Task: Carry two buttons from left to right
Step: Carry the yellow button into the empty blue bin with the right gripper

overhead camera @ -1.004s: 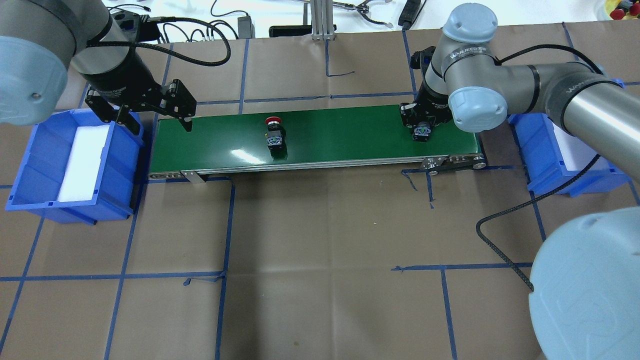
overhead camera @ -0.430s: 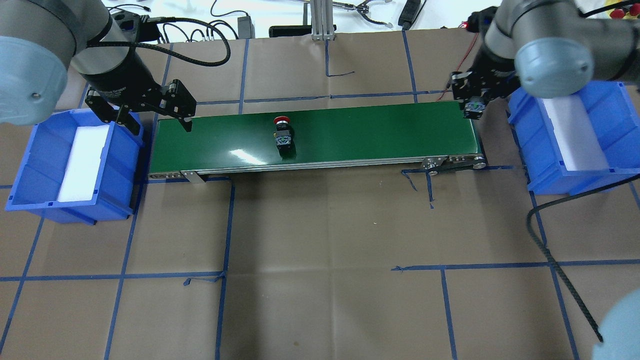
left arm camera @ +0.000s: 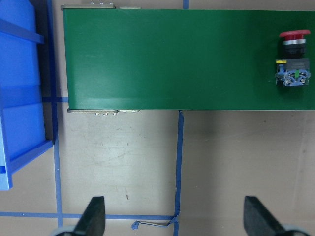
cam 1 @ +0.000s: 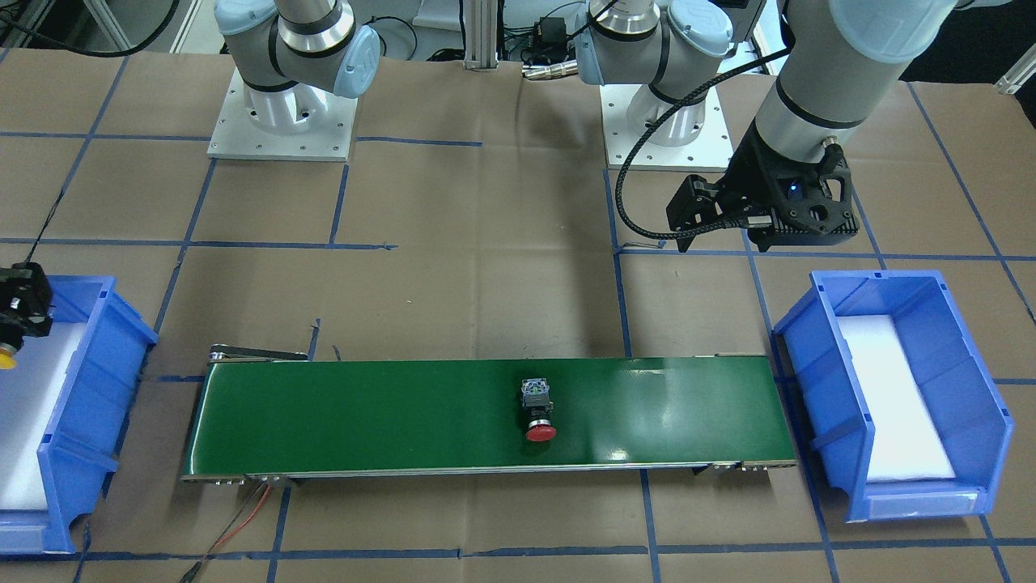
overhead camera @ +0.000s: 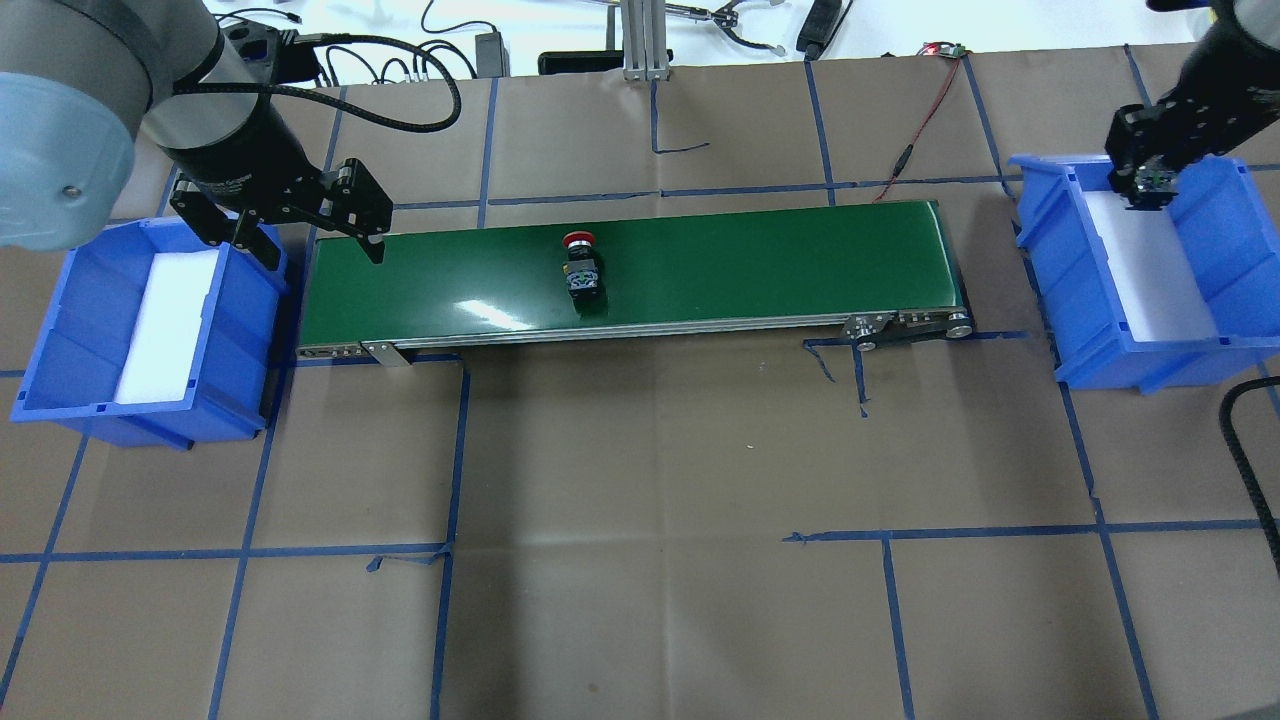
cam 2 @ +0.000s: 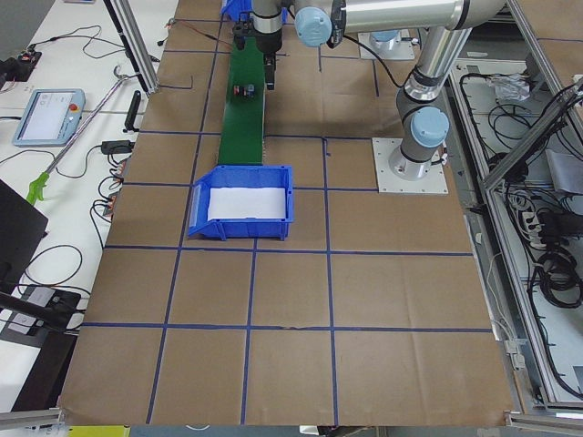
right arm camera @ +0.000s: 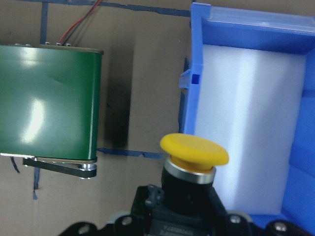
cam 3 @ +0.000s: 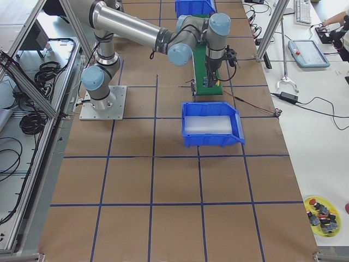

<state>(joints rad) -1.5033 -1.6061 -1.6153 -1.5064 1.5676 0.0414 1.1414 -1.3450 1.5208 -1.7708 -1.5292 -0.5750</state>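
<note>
The red-capped button lies on its side on the green conveyor belt, left of the middle; it also shows in the front view and the left wrist view. My right gripper is shut on the yellow-capped button and holds it above the near-belt rim of the right blue bin; the yellow cap shows at the front view's left edge. My left gripper is open and empty, above the belt's left end beside the left blue bin.
Each bin holds a white foam pad. A red-and-black wire runs from the belt's right end to the table's back. A black cable hangs at the right. Blue tape lines cross the brown table.
My right gripper has carried the yellow-capped button from the belt's right end up and right to the right bin. The red-capped button has ridden rightward along the belt. The left arm has stayed still.
</note>
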